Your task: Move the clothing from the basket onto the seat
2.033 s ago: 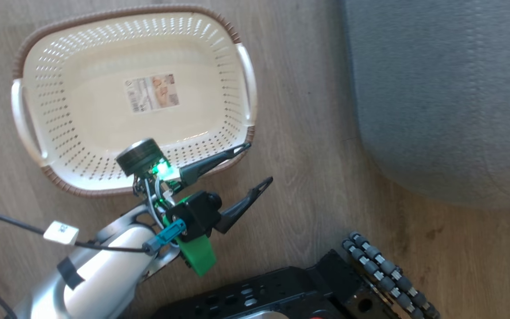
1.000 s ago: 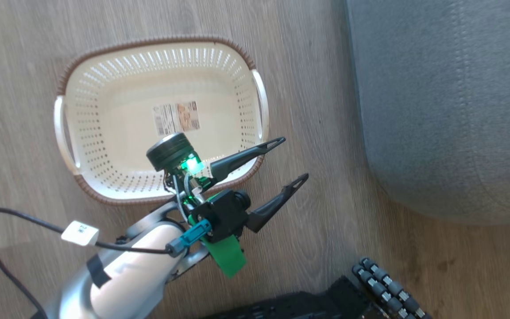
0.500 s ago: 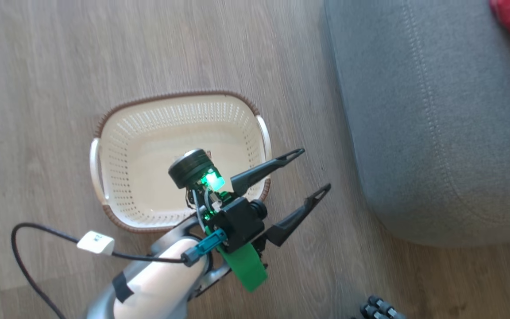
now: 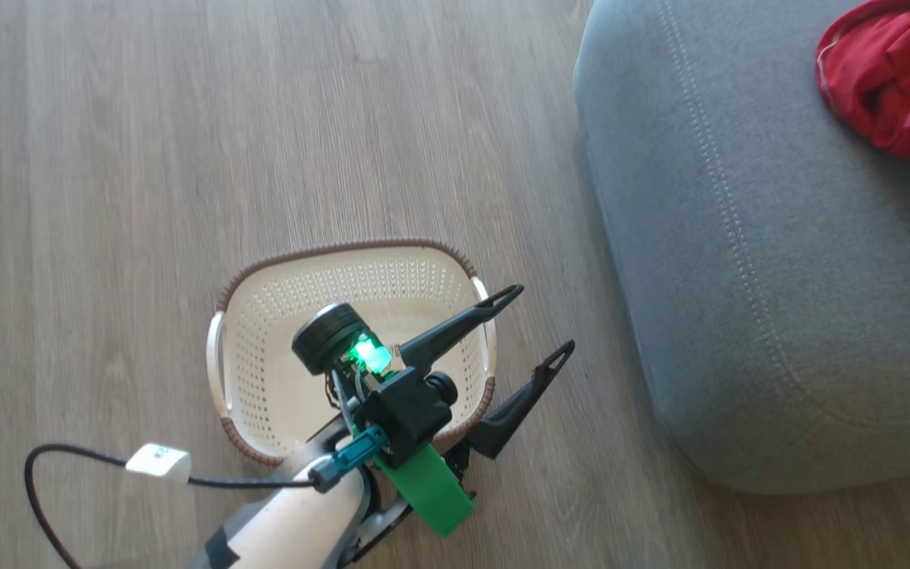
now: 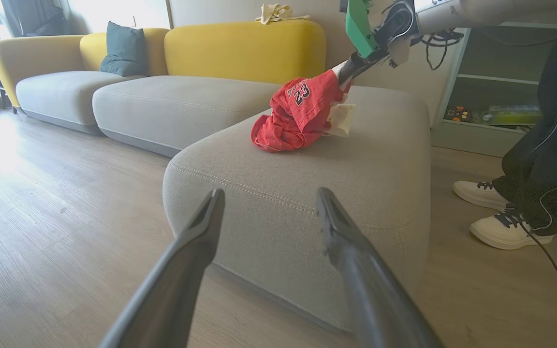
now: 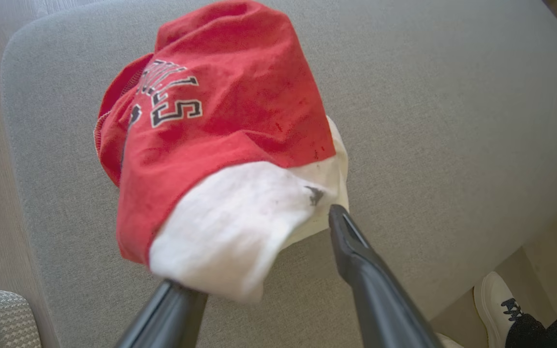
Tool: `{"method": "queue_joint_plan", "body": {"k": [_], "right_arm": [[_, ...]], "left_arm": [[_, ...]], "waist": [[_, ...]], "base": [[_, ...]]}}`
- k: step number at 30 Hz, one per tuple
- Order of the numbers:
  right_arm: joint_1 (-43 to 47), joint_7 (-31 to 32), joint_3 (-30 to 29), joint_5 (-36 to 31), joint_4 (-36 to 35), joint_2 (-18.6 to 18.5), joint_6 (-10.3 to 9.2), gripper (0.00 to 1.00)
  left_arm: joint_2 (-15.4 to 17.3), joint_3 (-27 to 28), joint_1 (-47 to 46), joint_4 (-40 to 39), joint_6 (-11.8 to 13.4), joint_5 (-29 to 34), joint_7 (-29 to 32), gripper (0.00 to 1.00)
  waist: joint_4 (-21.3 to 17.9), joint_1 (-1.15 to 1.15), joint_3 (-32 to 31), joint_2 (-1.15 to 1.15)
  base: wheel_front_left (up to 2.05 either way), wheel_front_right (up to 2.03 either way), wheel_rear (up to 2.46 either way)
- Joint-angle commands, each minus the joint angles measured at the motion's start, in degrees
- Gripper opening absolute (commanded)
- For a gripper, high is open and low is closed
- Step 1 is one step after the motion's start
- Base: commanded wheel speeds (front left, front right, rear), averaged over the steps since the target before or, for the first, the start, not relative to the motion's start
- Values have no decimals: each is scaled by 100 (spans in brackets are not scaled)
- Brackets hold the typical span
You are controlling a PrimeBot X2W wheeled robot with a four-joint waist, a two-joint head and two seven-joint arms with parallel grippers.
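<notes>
Where the wood floor (image 4: 186,118) runs under it, the grey seat (image 4: 739,237) carries the clothing (image 4: 889,79) on its top: a red jersey numbered 23 bunched with a red-and-white piece. The basket (image 4: 265,371) stands on the floor near the seat, apart from it. The right gripper (image 6: 273,222) has its jaws wide apart, with white cloth draped over one finger, perhaps snagged. The left gripper (image 4: 540,320) is held level above the basket, pointing toward the seat, jaws apart.

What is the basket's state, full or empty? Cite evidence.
Empty where visible: the basket shows bare floor and walls; the clothing lies on the seat.
</notes>
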Motion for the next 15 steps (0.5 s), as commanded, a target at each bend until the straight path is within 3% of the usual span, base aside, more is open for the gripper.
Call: {"method": "queue_joint_plan", "body": {"k": [1,7,15], "right_arm": [[44,12,87,56,-269,-177,-1,100],[360,142,506,448,-1071,-373,-1,100],[923,-328,582,1131,-2500,-450,-1,100]], "left_arm": [[-30,206,-51,-198,-4,-9,-29,100],[-92,369,142,-238,-4,5,-29,100],[-140,701,388,-242,-4,-37,-29,100]], "waist": [[-24,1,-130,-1],[-75,1,-405,-1],[-151,1,-681,-1]], "base": [[0,0,0],[0,0,0],[0,0,0]]}}
